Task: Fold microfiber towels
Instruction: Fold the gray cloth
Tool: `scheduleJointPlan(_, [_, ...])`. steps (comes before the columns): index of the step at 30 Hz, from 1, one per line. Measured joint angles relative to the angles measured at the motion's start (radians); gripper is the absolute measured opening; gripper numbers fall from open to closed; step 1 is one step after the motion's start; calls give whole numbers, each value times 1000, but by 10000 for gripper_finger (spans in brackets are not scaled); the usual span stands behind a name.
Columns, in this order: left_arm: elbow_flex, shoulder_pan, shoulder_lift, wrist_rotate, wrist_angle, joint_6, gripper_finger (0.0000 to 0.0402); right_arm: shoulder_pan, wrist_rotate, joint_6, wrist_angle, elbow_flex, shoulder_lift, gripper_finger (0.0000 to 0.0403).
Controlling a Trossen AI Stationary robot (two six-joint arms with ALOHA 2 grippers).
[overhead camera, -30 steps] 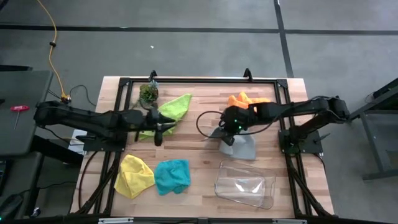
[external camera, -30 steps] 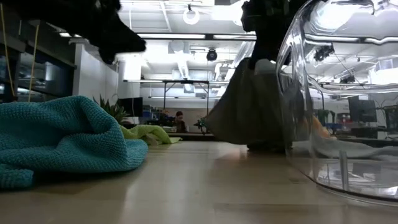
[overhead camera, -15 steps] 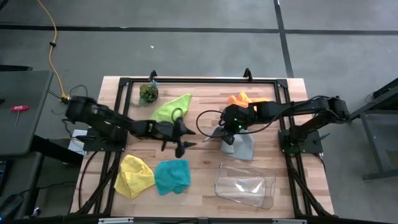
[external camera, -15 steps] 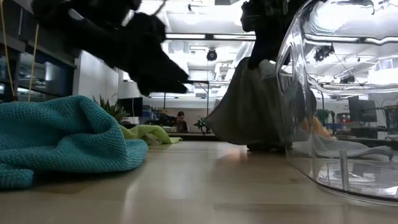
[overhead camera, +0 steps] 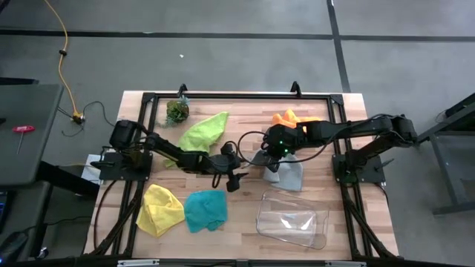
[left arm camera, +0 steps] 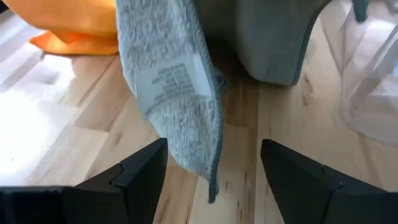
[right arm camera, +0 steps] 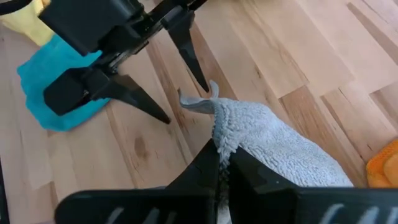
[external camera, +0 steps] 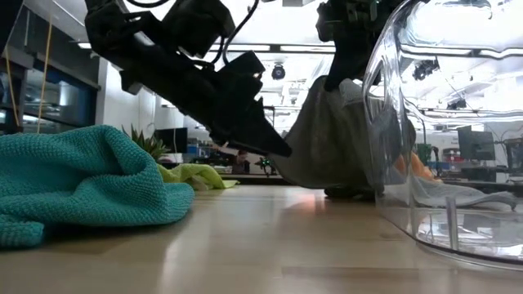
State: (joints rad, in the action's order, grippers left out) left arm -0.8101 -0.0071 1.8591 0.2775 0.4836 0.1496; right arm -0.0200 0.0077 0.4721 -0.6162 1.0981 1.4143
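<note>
Five towels lie on the counter [overhead camera: 245, 104]: lime green towel [overhead camera: 202, 130] at upper left, orange towel [overhead camera: 291, 117] at upper right, grey towel [overhead camera: 286, 175] at centre right, yellow towel [overhead camera: 161, 209] and teal towel [overhead camera: 205, 210] at lower left. There are two pincers. The left pincer [overhead camera: 239, 178], fingers apart, has moved from the lime green towel to the centre, beside the grey towel. The right pincer [overhead camera: 269, 161] stays clamped on the grey towel's lifted corner. The orange towel is partly hidden behind the right arm.
</note>
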Motion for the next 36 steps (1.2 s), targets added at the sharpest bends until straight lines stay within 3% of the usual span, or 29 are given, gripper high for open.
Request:
scheduleJointPlan(7, [0, 0, 0, 4, -26, -72, 200, 0, 0, -1, 1, 0, 0, 0])
scheduleJointPlan(17, [1, 1, 0, 24, -54, -75, 19, 0, 0, -1, 18, 0, 0, 0])
scheduleJointPlan(24, [2, 8, -22, 9, -131, -75, 3, -1, 0, 25, 49, 8, -1, 7])
scheduleJointPlan(28, [1, 34, -83, -28, -239, -78, 2, -2, -15, -1, -16, 66, -2, 48])
scheduleJointPlan(36, [0, 131, -234, -175, -462, -120, 1, -46, 61, -73, -135, 100, -2, 183])
